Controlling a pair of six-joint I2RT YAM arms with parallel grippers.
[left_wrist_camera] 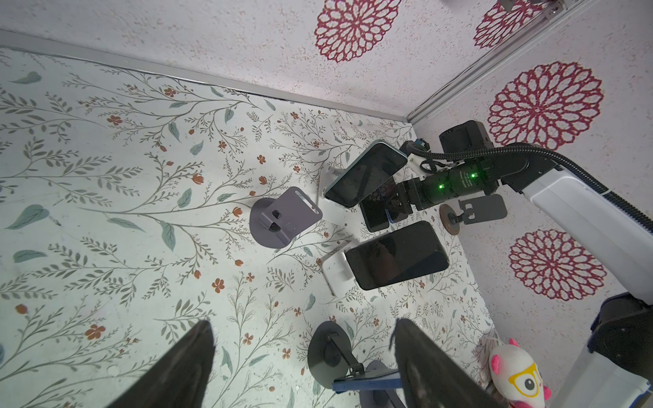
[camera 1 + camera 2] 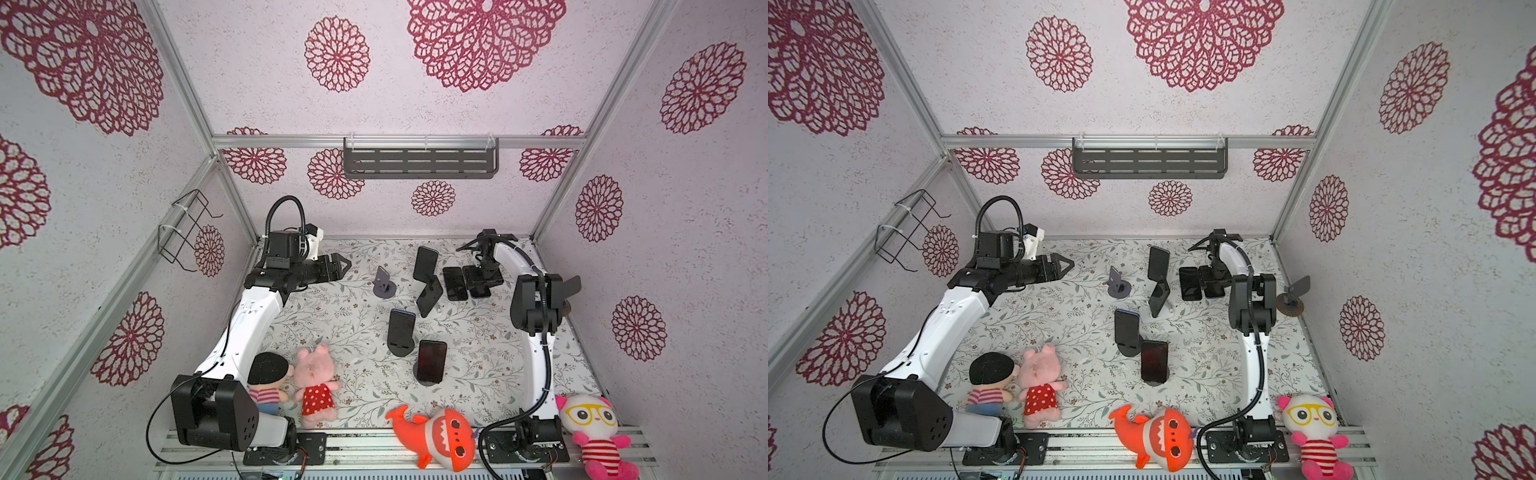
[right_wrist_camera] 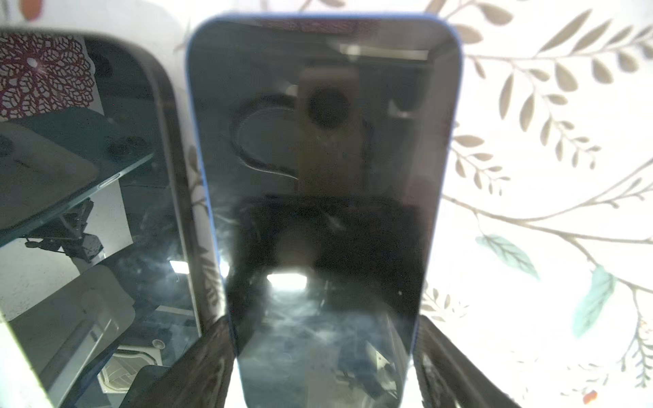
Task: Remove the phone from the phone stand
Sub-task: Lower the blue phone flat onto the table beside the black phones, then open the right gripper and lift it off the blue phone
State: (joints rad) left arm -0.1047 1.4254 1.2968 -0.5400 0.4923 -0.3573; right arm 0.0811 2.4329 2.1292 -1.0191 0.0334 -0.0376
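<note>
centrally, black stand (image 2: pixel 402 352) holds upright phone (image 2: pixel 401 326), left gripper (image 1: pixel 302 323) wide, right gripper (image 3: pixel 323 319) astride blue phone (image 3: pixel 318 176), grip unclear

a flat phone (image 2: pixel 453 283) lies on the table (image 2: pixel 332 316), just left of a second phone (image 3: pixel 318 141).

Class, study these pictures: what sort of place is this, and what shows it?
Probably a robot test cell, not a home: aluminium-framed papered walls, two white-and-black robot arms mounted at the front rail, and several dark phones propped on stands over a leaf-patterned tabletop.
</note>
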